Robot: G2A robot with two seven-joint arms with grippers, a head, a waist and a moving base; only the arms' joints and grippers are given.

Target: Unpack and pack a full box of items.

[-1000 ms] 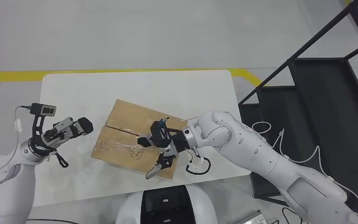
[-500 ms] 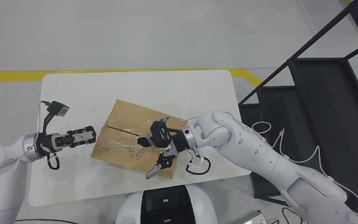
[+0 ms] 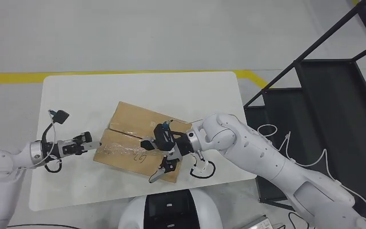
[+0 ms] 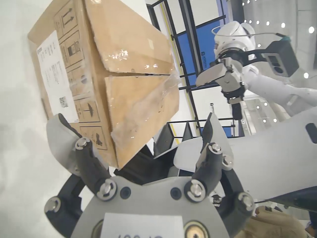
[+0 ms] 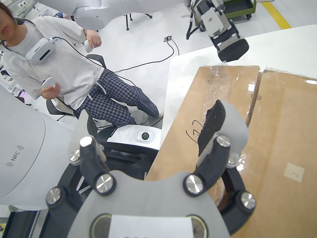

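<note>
- The cardboard box [image 3: 128, 150] lies askew on the white surface [image 3: 143, 91], in its near half, with the top flaps shut.
- Clear tape [image 4: 146, 100] runs along the centre seam, and a white label [image 4: 55, 75] sits on the box's left end face.
- The left gripper [image 3: 91, 139] is low at the box's left end. Its fingers are spread wide, and the box's near-left corner sits in the gap between them.
- The right gripper [image 3: 150, 161] is at the box's near right part with its fingers apart. One finger is over the taped top and the other is past the near edge. I cannot tell whether either touches the cardboard.
</note>
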